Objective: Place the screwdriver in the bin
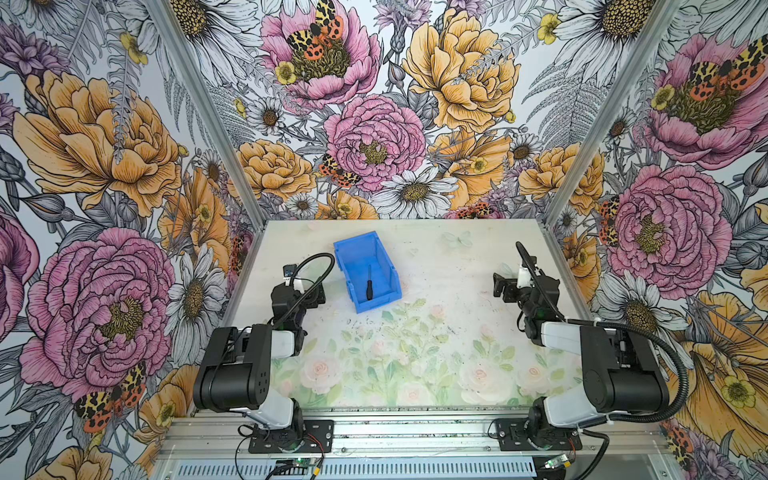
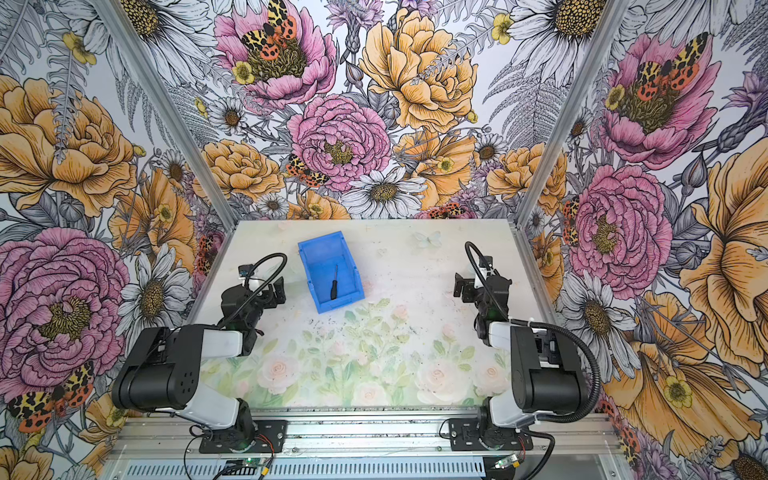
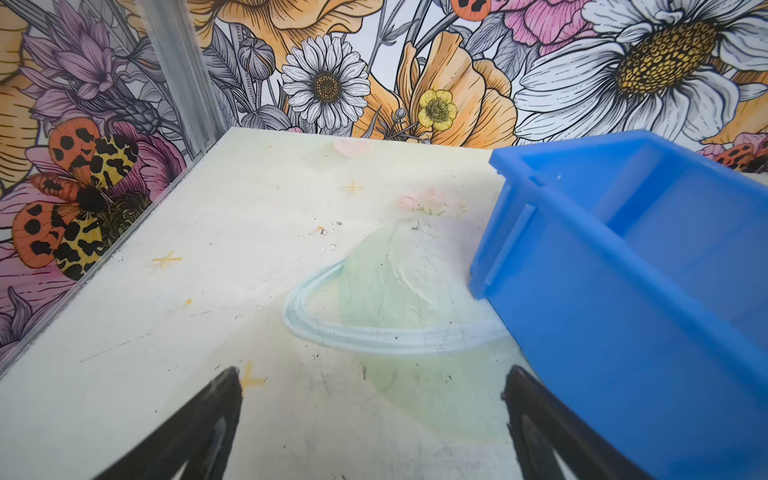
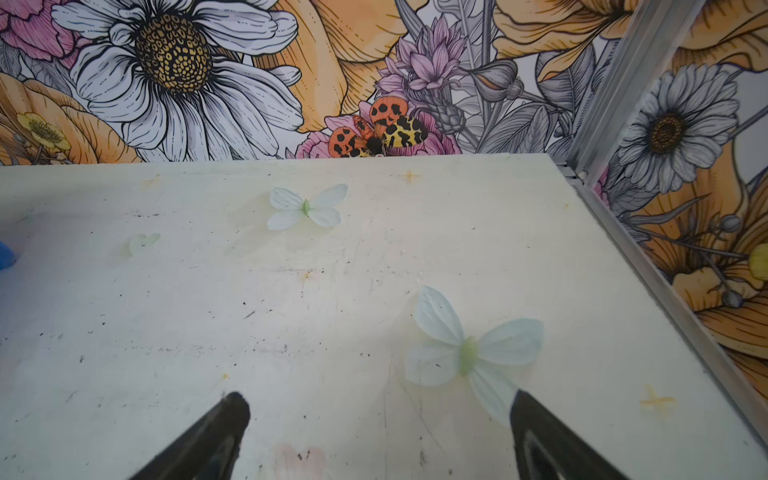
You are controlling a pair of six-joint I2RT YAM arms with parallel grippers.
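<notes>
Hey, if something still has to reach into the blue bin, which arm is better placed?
Left. The screwdriver already lies in the bin, so little remains; the open left gripper sits right beside the bin's side wall, while the open right gripper stands well apart from it.

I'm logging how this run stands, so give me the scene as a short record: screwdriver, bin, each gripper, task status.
screwdriver: lying flat on the bin's floor, black handle toward the robot
bin: blue, upright on the table, left of centre in both top views
left gripper: open, empty, close beside the bin
right gripper: open, empty, over the table well away from the bin
task status: screwdriver is in the bin, nothing held
</notes>
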